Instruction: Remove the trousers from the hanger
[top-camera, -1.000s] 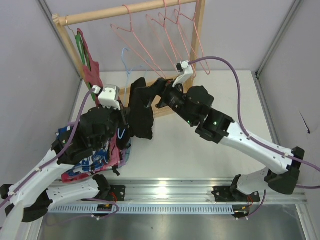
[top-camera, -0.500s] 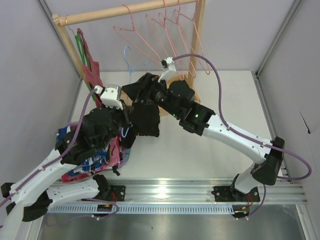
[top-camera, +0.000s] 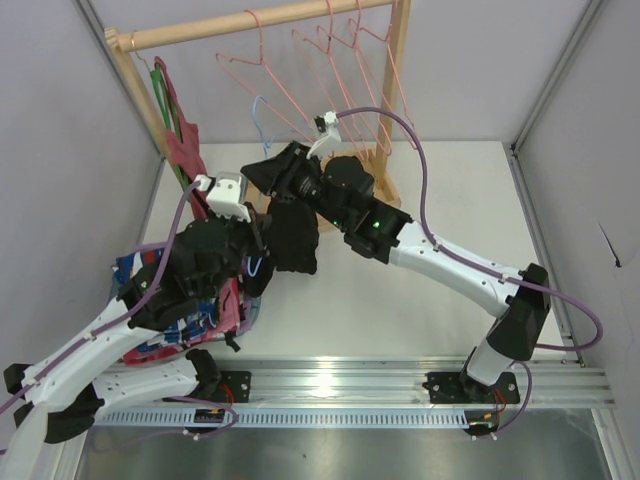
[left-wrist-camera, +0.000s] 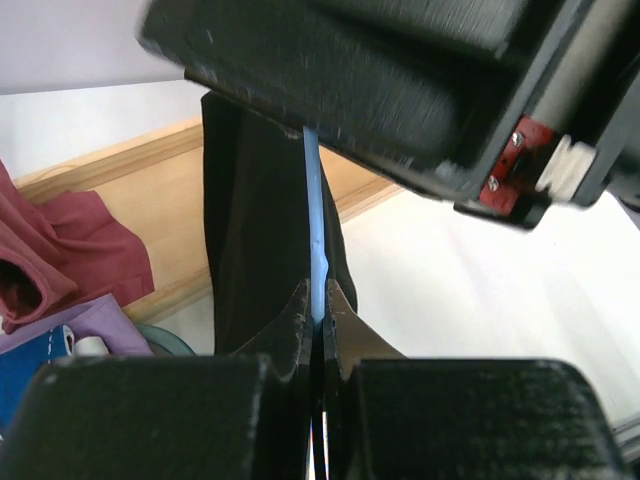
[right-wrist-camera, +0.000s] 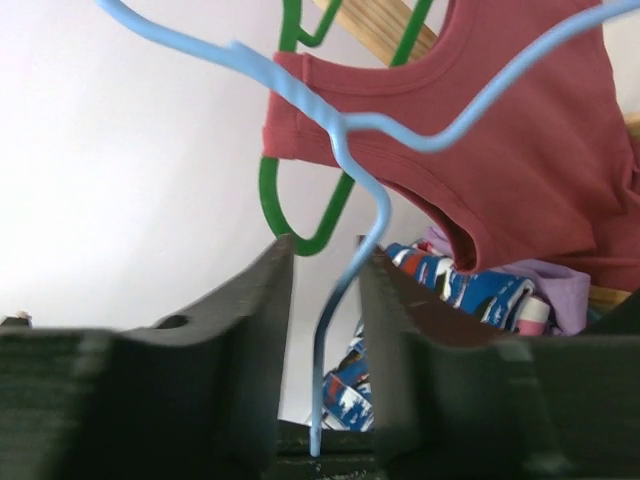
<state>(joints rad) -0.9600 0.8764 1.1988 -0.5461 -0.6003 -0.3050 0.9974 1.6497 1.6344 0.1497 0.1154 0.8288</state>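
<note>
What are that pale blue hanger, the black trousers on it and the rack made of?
The hanger looks like thin wire with a smooth light-blue coating, twisted at the neck. The trousers look like soft matte black cloth, hanging limp. The rack seems bare wood, tan and unpainted.

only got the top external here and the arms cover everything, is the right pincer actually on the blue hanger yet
Observer: Not clamped. In the right wrist view the right pincer straddles one shoulder wire of the hanger, just below its twisted neck, with its fingers apart.
Operator: and the left one
Observer: In the left wrist view the left pincer is shut on a light-blue strip lying against the trousers. I cannot tell whether it is wire or trim.
</note>
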